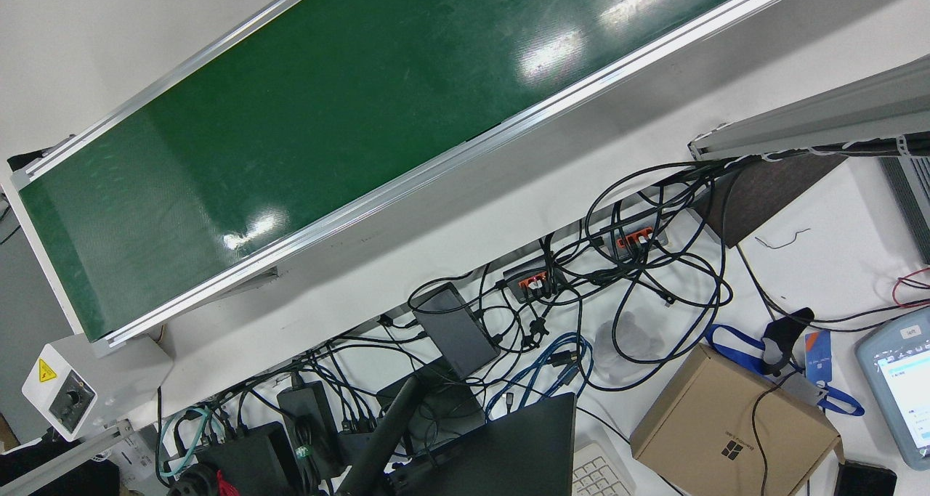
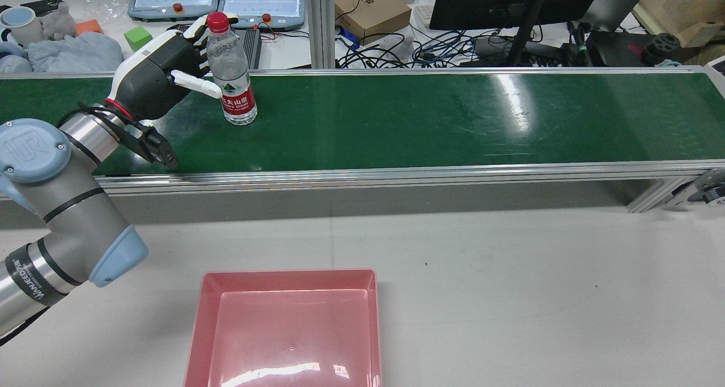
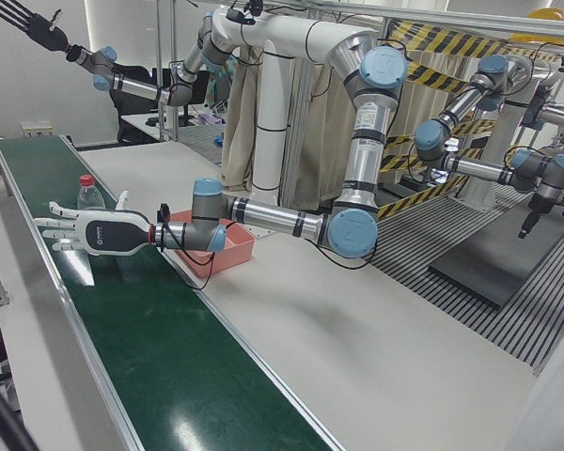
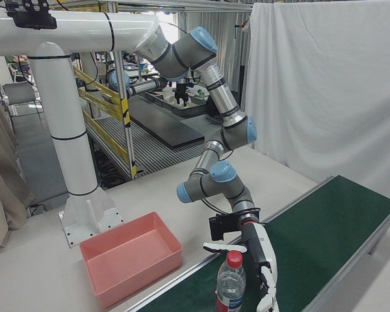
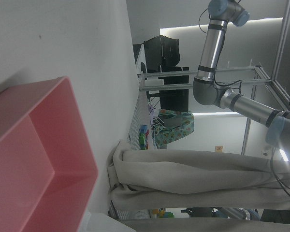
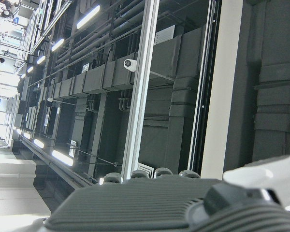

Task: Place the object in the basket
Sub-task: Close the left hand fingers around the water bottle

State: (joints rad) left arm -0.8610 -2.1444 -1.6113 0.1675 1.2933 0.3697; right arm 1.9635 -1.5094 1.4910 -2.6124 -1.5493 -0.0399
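Note:
A clear water bottle (image 2: 231, 69) with a red cap and red label stands upright on the green conveyor belt (image 2: 425, 120), near its left end in the rear view. My left hand (image 2: 156, 75) is at the bottle's left side, open. Its thumb reaches across the front of the bottle and its fingers (image 2: 195, 31) lie behind the neck. The bottle (image 3: 90, 194) and left hand (image 3: 99, 232) also show from the front corners: bottle (image 4: 231, 286), hand (image 4: 260, 257). The pink basket (image 2: 289, 273) sits empty on the white table. My right hand (image 3: 26, 23) is raised high, fingers spread.
Behind the belt is a desk with teach pendants (image 2: 260, 4), a cardboard box (image 2: 371, 10), a monitor and tangled cables (image 1: 625, 278). The belt's aluminium rail (image 2: 396, 174) separates it from the white table (image 2: 510, 273). The basket (image 4: 127, 276) lies close to the arms' pedestal (image 4: 84, 214).

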